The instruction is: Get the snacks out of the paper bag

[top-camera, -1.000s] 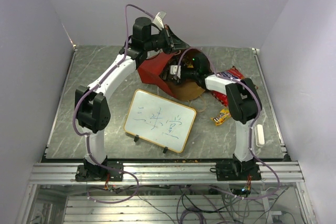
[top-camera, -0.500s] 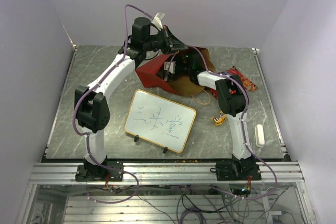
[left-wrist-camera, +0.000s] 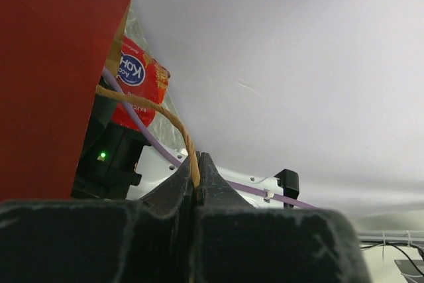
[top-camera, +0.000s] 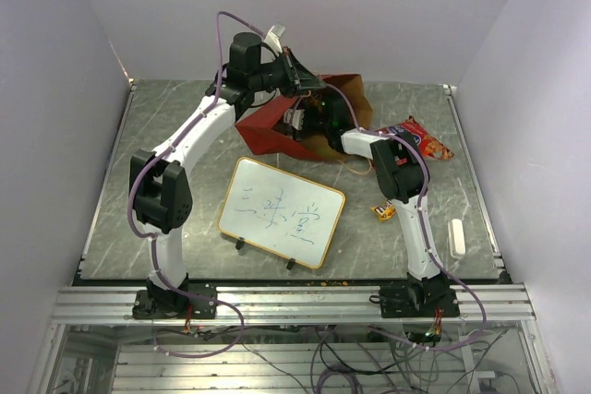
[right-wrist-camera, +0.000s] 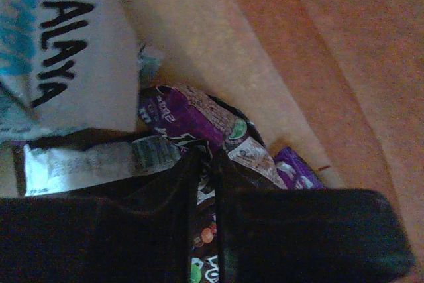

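The paper bag (top-camera: pixel 266 128) lies on its side at the back of the table, red outside, brown kraft inside (right-wrist-camera: pixel 298 64). My left gripper (left-wrist-camera: pixel 197 169) is shut on its string handle (left-wrist-camera: pixel 156 105) and holds the mouth up (top-camera: pixel 297 80). My right gripper (right-wrist-camera: pixel 207 164) reaches deep into the bag (top-camera: pixel 312 123). Its jaws are closed on a dark brown candy packet (right-wrist-camera: pixel 207 243) printed with coloured sweets. A purple packet (right-wrist-camera: pixel 177 112), a silvery packet (right-wrist-camera: pixel 86 160) and a white printed pack (right-wrist-camera: pixel 66 44) lie around it. The red chip bag (top-camera: pixel 421 138) and a yellow packet (top-camera: pixel 383 211) lie outside on the table.
A gold-framed whiteboard (top-camera: pixel 282 212) with writing stands in front of the bag. A small white block (top-camera: pixel 455 237) lies near the right edge. The table is dark grey marble with purple walls on three sides.
My right arm has pushed further into the bag and its jaws have closed on the dark packet. The bag's mouth has shifted only slightly. The left gripper keeps hold of the handle.
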Motion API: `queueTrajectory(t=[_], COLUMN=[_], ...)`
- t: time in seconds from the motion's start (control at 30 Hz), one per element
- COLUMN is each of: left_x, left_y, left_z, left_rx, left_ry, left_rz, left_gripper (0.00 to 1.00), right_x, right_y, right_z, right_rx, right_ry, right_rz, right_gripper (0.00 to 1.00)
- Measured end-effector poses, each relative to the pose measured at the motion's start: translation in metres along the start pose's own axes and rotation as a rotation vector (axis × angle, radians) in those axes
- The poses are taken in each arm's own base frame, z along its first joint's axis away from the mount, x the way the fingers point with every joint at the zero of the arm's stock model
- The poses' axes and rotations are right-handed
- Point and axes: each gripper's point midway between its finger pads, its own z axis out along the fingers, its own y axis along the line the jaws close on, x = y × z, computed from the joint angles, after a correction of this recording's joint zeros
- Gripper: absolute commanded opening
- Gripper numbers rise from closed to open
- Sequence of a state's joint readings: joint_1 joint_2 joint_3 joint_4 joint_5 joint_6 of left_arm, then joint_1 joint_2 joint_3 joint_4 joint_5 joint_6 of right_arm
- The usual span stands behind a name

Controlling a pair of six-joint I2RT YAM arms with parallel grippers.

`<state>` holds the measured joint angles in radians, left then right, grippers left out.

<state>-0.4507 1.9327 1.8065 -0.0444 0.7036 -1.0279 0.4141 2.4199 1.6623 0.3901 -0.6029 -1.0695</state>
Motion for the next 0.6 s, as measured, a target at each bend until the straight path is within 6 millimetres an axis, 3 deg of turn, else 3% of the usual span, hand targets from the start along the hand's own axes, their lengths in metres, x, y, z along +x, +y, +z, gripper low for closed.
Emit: queueTrajectory(t=[0.1, 0.33, 0.47, 0.6], left_x=[-0.001, -0.013, -0.053, -0.1], left_y=[0.002, 0.021, 0.026, 0.028], left_z=[-0.001, -0.013, -0.018, -0.017], left_rx=[-0.005, -0.061, -0.077, -0.077], left_ry=[-0.002, -0.015, -0.083, -0.182], left_rz=[0.003, 0.017, 0.08, 0.196], left_gripper=[0.07, 0.07, 0.07, 0.07], right_x=[-0.002, -0.006, -0.012, -0.015], right_y=[-0.014, -0.073, -0.105, -0.116], right_z=[0.001, -0.006, -0.013, -0.015], right_rx=[0.06, 0.262, 0.367, 0.429], right_ry=[0.007, 0.046, 0.049, 0.04], right_rz=[0.039, 0.101, 0.139, 0.203], right_gripper=[0.0, 0.0, 0.0, 0.0])
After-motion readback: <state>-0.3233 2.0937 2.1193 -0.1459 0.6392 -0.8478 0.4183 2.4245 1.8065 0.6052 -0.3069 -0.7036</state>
